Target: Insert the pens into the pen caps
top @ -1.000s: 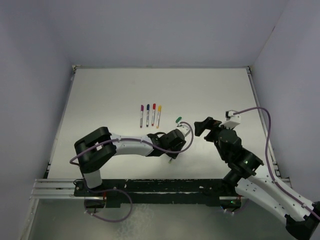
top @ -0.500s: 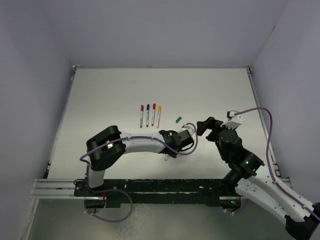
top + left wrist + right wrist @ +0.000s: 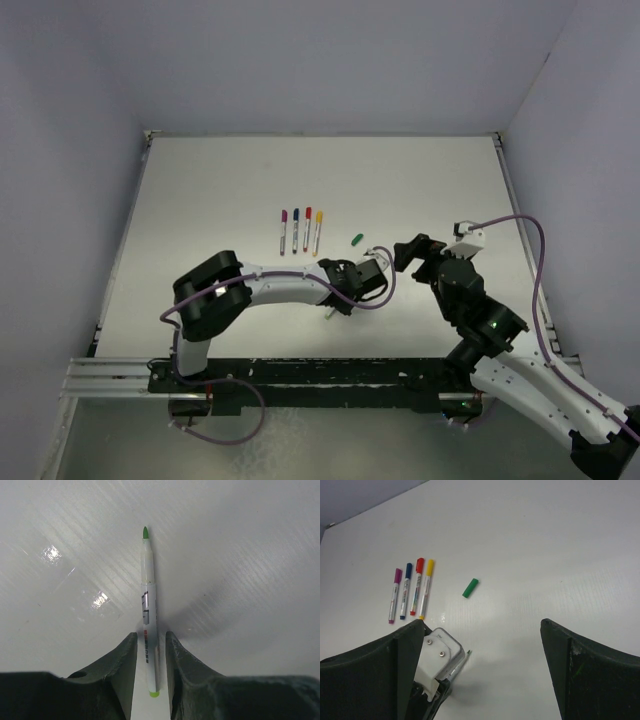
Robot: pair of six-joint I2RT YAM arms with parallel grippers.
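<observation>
Straddles green-tipped pen [image 3: 148,595] with left gripper [image 3: 150,640], fingers part open around rear half of barrel, green nib aimed at top of left wrist view and well clear of the fingers. Looks about to be gripped that way to leave the writing end free for a cap. Sits low over white table [image 3: 420,180]; pen lies on it. Shows same gripper at lower left of right wrist view, only the nib end poking out toward upper right. Holds right gripper [image 3: 481,625] spread wide with nothing between the fingers, just right of centre in top view, near left gripper and facing it. Probably staged there to fetch the cap while the other arm presents the pen. Leaves green cap [image 3: 470,587] flat on table, a little left of centre in right wrist view, apart from both grippers, touching nothing, between them and the pen row. Counts as the only empty holder; too small to tell which end is open. Lines up four other pens [image 3: 405,591] side by side at upper left of right wrist view, seated caps [image 3: 420,562] in purple, blue, red and yellow on the top ends, one pen in each. Puts task at four of five by this layout, last pair not yet joined. Needs cap lifted and mouth aligned with nib; risks tiny cap tilting or slipping in the grasp.
</observation>
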